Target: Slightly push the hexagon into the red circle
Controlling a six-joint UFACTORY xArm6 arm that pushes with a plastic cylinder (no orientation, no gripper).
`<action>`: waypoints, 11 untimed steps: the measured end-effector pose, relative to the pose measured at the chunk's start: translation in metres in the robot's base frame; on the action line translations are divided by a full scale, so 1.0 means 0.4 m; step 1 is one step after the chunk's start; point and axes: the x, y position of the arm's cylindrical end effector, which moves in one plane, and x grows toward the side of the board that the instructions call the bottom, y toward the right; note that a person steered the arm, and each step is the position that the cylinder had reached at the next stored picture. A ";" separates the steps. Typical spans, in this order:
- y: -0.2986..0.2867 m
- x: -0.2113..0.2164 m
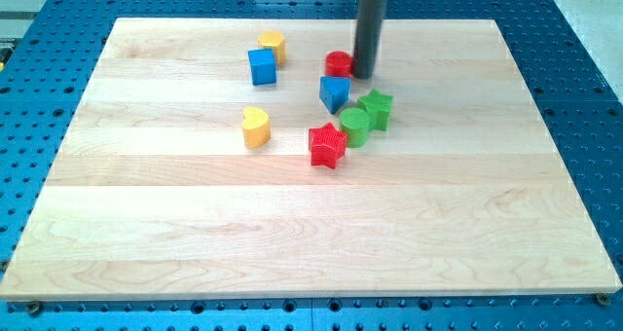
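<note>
The yellow hexagon sits near the view's top, just above and right of a blue cube. The red circle lies to the hexagon's right, with a gap of bare board between them. My tip stands right against the red circle's right side, just above a second blue block. The tip is well away from the hexagon, on the far side of the red circle.
A green star, a green circle and a red star cluster below the tip. A yellow heart lies to their left. The wooden board rests on a blue perforated table.
</note>
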 end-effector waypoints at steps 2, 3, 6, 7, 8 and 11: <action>-0.192 -0.020; -0.140 -0.072; -0.221 -0.290; -0.301 -0.269; -0.338 -0.240; -0.314 -0.152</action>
